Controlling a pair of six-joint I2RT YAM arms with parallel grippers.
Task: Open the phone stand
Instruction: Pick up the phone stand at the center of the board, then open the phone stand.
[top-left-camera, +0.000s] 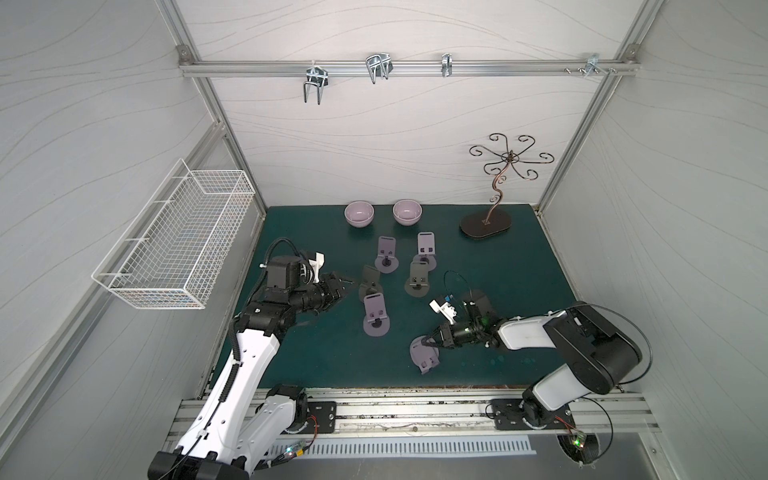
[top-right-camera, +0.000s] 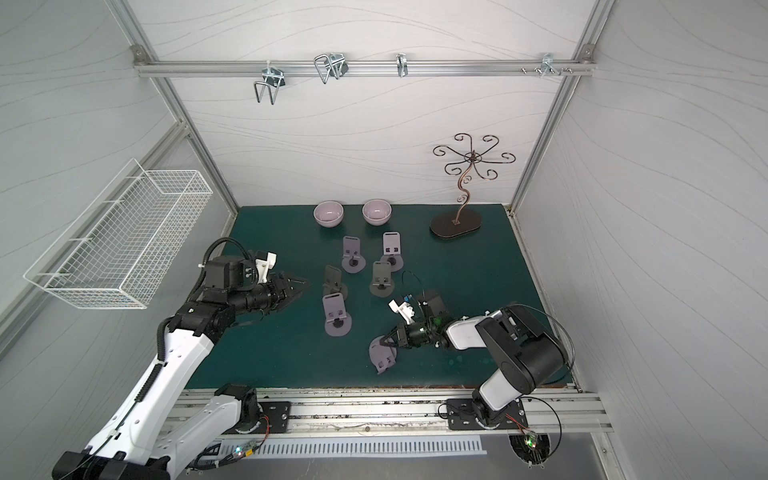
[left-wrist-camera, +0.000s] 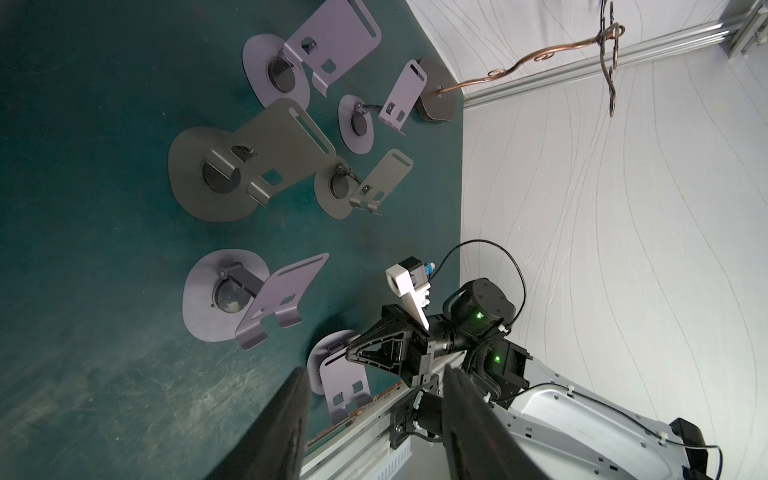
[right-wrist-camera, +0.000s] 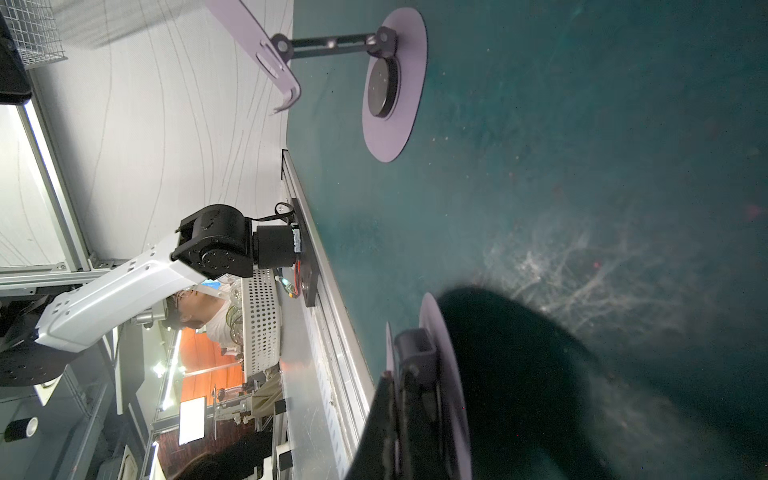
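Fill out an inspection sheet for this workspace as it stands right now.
Surface: green mat, scuffed and speckled toward the front edge.
Job's things: folded stand held up off the mat near the front; other stands already propped open mid-mat.
Clutter: two bowls and a jewellery tree along the back.
Grippers: right gripper has its jaws shut on the folded stand's round end; left gripper has its jaws open and empty, beside a dark stand.
Cables: black loop arches over the right wrist; no snag seen.
Surroundings: wire basket on the left wall, hooks on the back rail.
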